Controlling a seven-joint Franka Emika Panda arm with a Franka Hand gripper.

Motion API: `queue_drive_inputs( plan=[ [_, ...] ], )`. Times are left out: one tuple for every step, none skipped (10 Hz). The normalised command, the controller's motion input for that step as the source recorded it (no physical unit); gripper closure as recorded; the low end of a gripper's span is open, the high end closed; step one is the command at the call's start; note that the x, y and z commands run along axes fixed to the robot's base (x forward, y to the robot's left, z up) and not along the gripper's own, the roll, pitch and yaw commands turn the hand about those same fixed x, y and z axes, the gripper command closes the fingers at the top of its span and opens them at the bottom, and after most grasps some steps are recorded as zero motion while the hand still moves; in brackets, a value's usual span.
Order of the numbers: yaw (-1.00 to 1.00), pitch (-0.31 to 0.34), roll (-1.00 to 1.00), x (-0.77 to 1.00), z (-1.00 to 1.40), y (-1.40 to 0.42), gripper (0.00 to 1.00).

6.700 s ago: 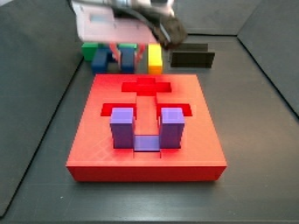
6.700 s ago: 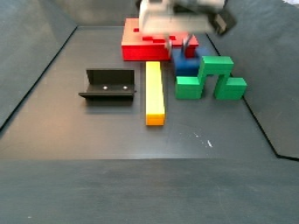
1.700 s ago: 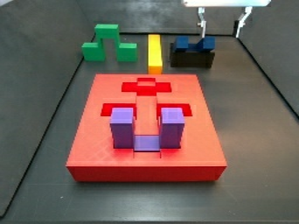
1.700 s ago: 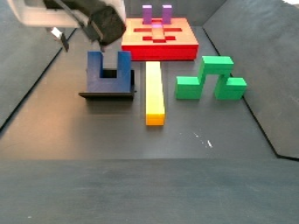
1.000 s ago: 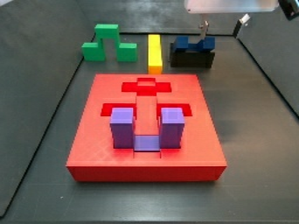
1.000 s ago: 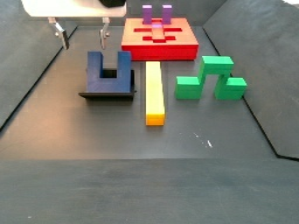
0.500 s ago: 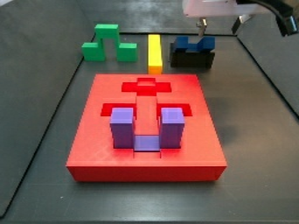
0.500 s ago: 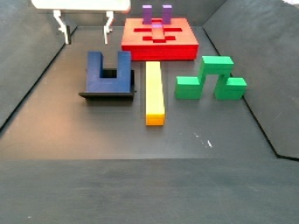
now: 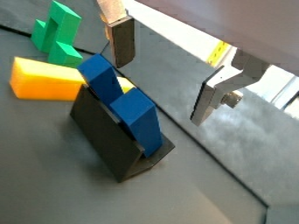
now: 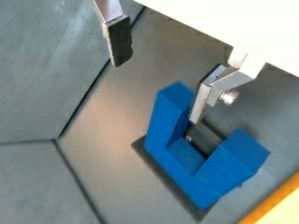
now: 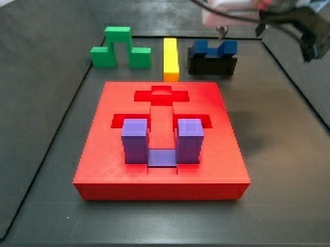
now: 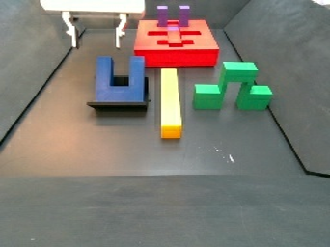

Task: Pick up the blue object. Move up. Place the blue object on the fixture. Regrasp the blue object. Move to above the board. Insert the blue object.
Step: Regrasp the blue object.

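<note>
A: Where does the blue object (image 12: 120, 77) sit?

B: On the fixture (image 12: 116, 101), left of centre in that side view, just beside the yellow bar (image 12: 169, 100). It rests with its two prongs pointing upward and the open notch between them. In a wrist view the blue object (image 9: 121, 101) leans against the fixture's (image 9: 105, 138) raised back.

A: And the gripper?

B: The gripper (image 12: 95, 29) hangs at the upper left of that side view, above and slightly behind the block, not touching it. Its fingers (image 12: 71, 30) are spread wide with nothing between them. In a wrist view the gripper (image 10: 163, 72) shows one finger (image 10: 117, 39) well off to the side and the other finger (image 10: 215, 96) close over the block's (image 10: 204, 156) nearer prong.

A: So what does the regrasp turn on?

B: My judgement: the block lies below and a little forward of the gripper, so it needs to come forward and down, straddling one prong or the base across its narrow width.

A: And the board (image 12: 178, 44)?

B: Upper centre, already carrying the purple block (image 12: 175, 14).
</note>
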Motion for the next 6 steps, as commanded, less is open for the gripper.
queue_drive_inputs(
  plan=[
    [0.32, 0.043, 0.78, 0.14, -0.38, 0.00, 0.00],
    [0.25, 0.011, 0.62, 0.21, -0.28, 0.00, 0.00],
    [0.23, 0.003, 0.56, 0.24, -0.25, -0.01, 0.00],
    [0.03, 0.037, 0.32, 0.01, -0.11, 0.00, 0.00],
    [0.00, 0.000, 0.00, 0.02, -0.05, 0.00, 0.00],
    [0.00, -0.009, 0.00, 0.00, -0.22, 0.01, 0.00]
  ],
)
